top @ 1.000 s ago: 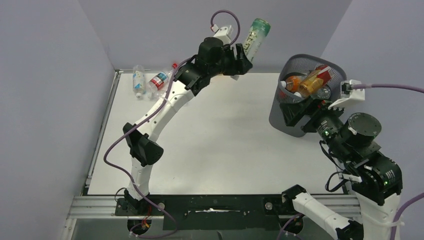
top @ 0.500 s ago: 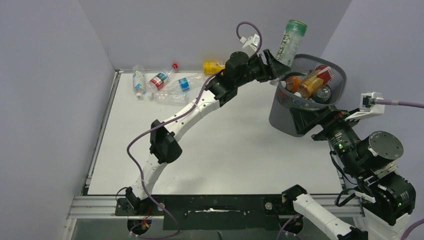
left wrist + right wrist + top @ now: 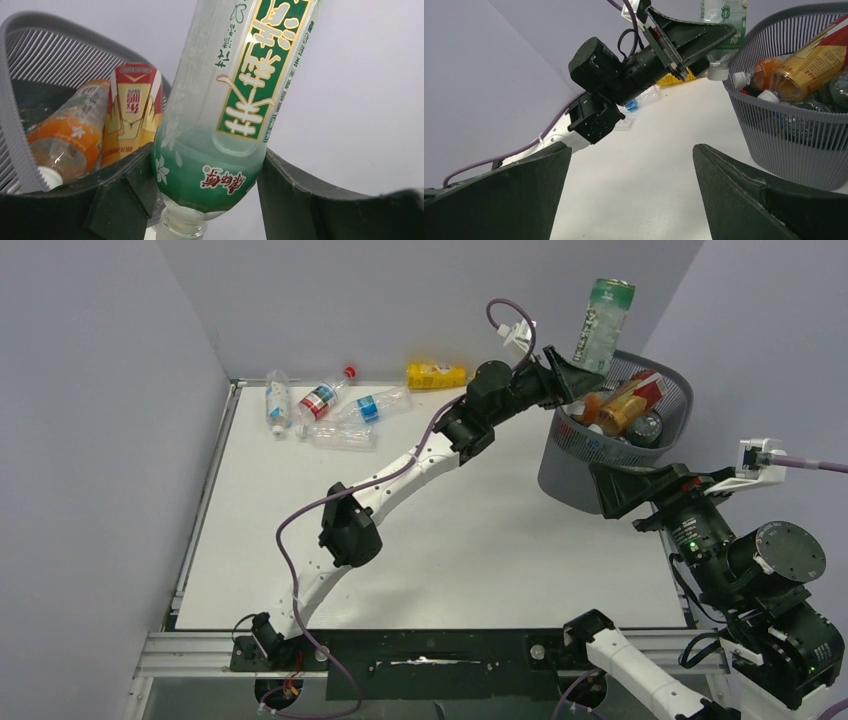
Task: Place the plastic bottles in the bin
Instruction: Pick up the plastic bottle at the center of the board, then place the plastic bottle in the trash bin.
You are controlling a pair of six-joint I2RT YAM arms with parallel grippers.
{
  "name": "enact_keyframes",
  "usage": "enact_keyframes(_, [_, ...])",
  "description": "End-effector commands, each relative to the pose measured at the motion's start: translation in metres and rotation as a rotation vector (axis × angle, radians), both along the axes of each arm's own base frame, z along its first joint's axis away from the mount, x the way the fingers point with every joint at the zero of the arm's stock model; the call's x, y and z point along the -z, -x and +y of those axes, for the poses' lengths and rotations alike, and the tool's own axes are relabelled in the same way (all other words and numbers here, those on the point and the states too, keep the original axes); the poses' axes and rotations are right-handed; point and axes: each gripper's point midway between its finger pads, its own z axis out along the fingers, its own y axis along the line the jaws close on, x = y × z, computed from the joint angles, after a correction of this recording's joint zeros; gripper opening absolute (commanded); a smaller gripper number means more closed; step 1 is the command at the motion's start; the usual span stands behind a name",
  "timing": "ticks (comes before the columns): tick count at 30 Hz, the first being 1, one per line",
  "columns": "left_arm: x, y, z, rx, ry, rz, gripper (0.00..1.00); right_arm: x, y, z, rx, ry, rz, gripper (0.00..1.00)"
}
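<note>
Bottle (image 3: 604,320) in left tool (image 3: 575,365) at bin (image 3: 562,470)

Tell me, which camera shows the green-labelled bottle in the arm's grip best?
The left wrist view: the green-labelled bottle fills the frame, neck down between the fingers of the left gripper. The top view shows it small, near the bin. The right wrist view catches only its neck end at the top edge.

place: robot lab | cues: lilac screen walls (image 3: 100,440), white table (image 3: 480,540), aluminium rail (image 3: 200,652)
</note>
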Motion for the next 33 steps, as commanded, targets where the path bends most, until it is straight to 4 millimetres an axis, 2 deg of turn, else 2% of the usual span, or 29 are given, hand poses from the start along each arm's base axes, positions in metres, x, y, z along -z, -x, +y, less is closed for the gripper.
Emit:
enact_keyframes(1, [-0.057, -0.001, 0.015, -0.034, 0.132, -0.044, 0.53, -0.008, 0.000, 0.002, -0.009, -0.011, -0.030, 0.98])
enact_keyframes(3, [-0.046, -0.005, 0.015, -0.033, 0.105, 0.005, 0.53, -0.005, -0.001, 0.003, -0.013, -0.010, -0.027, 0.98])
enact_keyframes(7, [-0.033, -0.001, 0.012, -0.002, 0.070, 0.044, 0.53, -0.001, -0.005, 0.007, -0.022, -0.009, -0.026, 0.98])
enact_keyframes(20, [-0.012, 0.006, 0.005, 0.085, 0.025, 0.104, 0.55, 0.012, -0.016, 0.015, -0.032, -0.015, 0.005, 0.98])
enact_keyframes(26, [-0.003, 0.012, 0.006, 0.130, -0.012, 0.145, 0.56, 0.012, -0.017, 0.015, -0.032, -0.018, 0.003, 0.98])
enact_keyframes(29, [0.005, 0.013, 0.006, 0.154, -0.029, 0.170, 0.62, 0.013, -0.018, 0.017, -0.039, -0.019, 0.004, 0.98])
enact_keyframes(31, [0.011, 0.013, 0.006, 0.172, -0.043, 0.192, 0.86, 0.013, -0.019, 0.019, -0.042, -0.020, 0.005, 0.98])
enact_keyframes(33, [0.016, 0.014, 0.008, 0.192, -0.059, 0.210, 0.88, 0.013, -0.019, 0.019, -0.046, -0.023, 0.004, 0.98])
